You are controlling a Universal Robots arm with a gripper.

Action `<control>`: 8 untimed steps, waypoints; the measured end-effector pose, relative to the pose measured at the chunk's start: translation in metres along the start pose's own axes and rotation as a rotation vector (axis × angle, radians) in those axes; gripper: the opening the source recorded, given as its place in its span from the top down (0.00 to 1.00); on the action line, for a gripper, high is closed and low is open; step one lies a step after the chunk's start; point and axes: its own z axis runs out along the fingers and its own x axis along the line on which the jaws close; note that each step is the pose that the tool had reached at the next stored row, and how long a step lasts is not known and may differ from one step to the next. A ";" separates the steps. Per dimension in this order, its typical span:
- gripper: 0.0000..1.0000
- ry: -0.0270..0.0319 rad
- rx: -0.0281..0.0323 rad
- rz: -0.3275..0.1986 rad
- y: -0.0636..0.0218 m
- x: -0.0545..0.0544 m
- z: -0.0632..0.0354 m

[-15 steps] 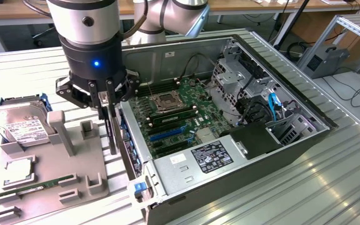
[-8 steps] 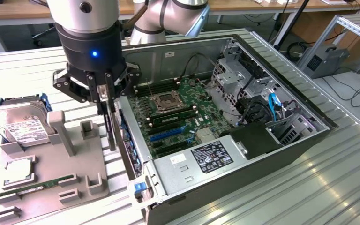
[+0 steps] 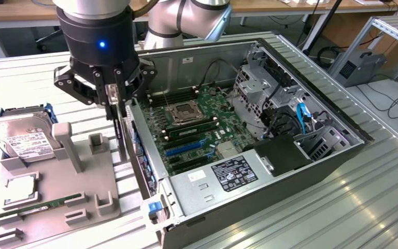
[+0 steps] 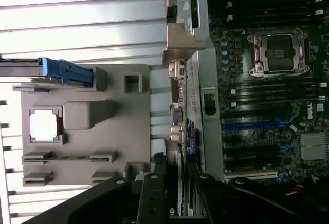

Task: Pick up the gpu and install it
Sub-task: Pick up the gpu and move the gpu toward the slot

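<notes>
The gpu (image 3: 124,134) hangs upright and edge-on as a thin dark card, with my gripper (image 3: 114,97) shut on its upper edge. It is in the air between the grey parts holder (image 3: 81,199) and the near wall of the open computer case (image 3: 154,171), just outside that wall. In the wrist view the gpu (image 4: 178,88) shows edge-on with its silver end bracket (image 4: 181,41) farthest from my gripper (image 4: 175,171), over the case's wall. The motherboard (image 3: 199,124) lies in the case with blue expansion slots (image 3: 185,148), also seen as blue slots (image 4: 257,127) in the wrist view.
On the grey holder lie a silver hard drive (image 3: 20,139) in a blue-tabbed caddy, a processor chip (image 3: 20,185) and a green RAM stick (image 3: 37,206). The case has a drive cage (image 3: 254,91) and cables at the exterior view's right. Everything rests on a slatted metal table (image 3: 365,197).
</notes>
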 end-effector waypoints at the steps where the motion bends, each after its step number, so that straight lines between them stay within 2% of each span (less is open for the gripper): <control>1: 0.74 0.0000 0.0000 0.000 0.0001 0.000 -0.0020; 8: 0.74 -0.0001 -0.0001 0.000 0.0008 -0.001 -0.0203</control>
